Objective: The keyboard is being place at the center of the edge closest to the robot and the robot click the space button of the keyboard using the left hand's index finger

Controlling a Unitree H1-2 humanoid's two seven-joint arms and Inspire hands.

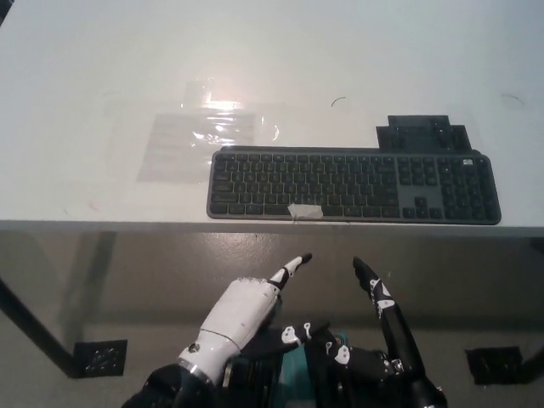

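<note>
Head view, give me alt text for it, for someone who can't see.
White left hand hovers short of the table edge, index finger pointing at a dark keyboard without touching it. Black right hand rests beside it.

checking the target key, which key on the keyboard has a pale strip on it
The key in the bottom row of the keyboard, left of middle: it alone carries a pale strip; all other keys are plain dark.
</note>
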